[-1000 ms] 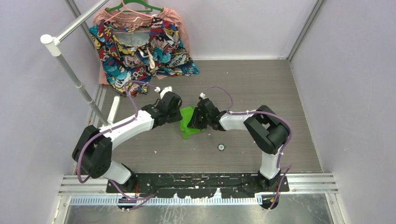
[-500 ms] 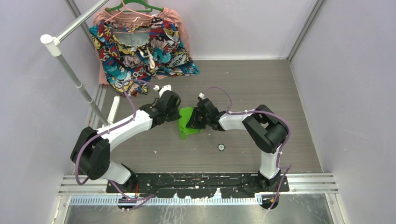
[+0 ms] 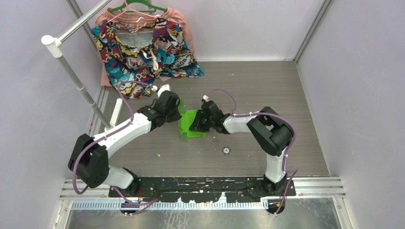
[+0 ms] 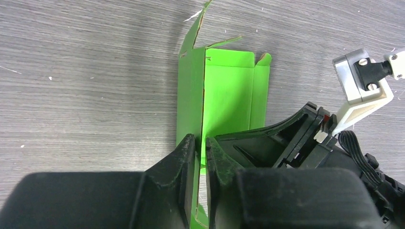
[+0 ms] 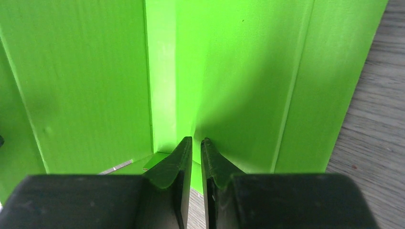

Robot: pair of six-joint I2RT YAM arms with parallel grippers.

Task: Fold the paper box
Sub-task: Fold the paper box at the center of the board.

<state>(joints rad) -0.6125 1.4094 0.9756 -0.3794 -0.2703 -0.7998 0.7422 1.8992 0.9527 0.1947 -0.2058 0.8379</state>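
Patterned garment [image 3: 143,52] below green hanger [image 3: 136,6]; small round object [image 3: 226,150] on table [image 3: 267,86].

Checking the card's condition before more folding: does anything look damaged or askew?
Yes. The paper box has a far-end flap that looks ragged and crumpled, bent out of line with its flat panels.

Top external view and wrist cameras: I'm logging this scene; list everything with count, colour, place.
table: one, grey wood grain
paper box: one, lime green, table centre
hanger: one, green, far left corner
patterned garment: one, multicolour, on the hanger
pink cloth: one, behind the patterned garment
rail: one, silver-white, left side
small round object: one, dark, table, nearer than the box
left gripper: one, black, pinching a box panel
right gripper: one, black, shut on the box's card
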